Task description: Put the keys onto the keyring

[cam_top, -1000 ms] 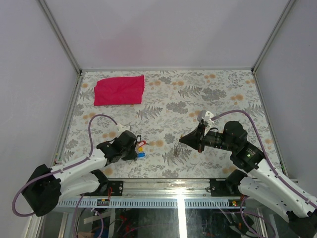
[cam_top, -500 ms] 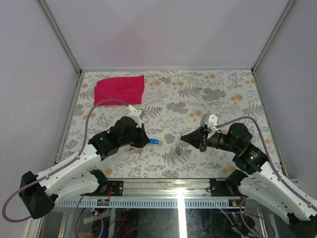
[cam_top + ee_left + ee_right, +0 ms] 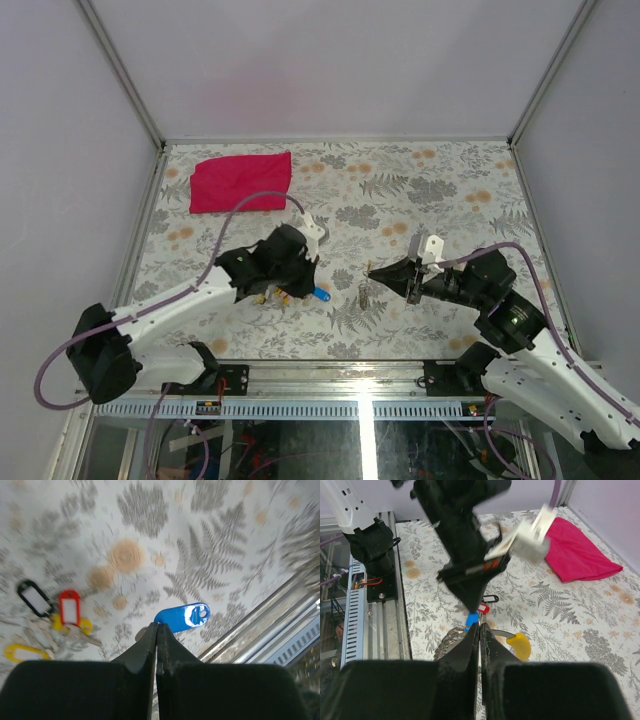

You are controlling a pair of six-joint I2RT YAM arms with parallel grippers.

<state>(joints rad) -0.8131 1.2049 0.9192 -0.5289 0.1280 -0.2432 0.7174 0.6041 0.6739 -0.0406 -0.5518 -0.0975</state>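
Near row, top view. The left gripper (image 3: pixel 309 287) was closed on the blue key (image 3: pixel 321 295), held well above the table (image 3: pixel 450 200). In its wrist view the fingers were pressed flat together. The blue plastic head stuck out past the tips on one side, and a sliver of tan, probably the blade, showed on the other. So the key lay crosswise in the pinch, not along the fingers. From above, its long axis ran roughly left to right, head end toward the right arm.

The right gripper (image 3: pixel 372 270) was closed too and appeared to pinch the keyring (image 3: pixel 365 294), which hung under its tip, long axis near vertical. In the right wrist view the ring and chain sat just beside the shut fingers. A yellow key (image 3: pixel 520 646) was close against them; I could not tell whether it was threaded on.

Key relation: the keyring lay to the right of the blue key, near but apart, at about the same depth. The two tips faced each other across that gap. Judgement: the head's hole must meet the ring, and it sat at the outer end of the head, on the ring side.

Just left of the left gripper, the loose keys (image 3: pixel 69 608) (black, red, yellow) lay clustered on the table.

Far left corner: the red cloth (image 3: pixel 240 182), well apart from everything.
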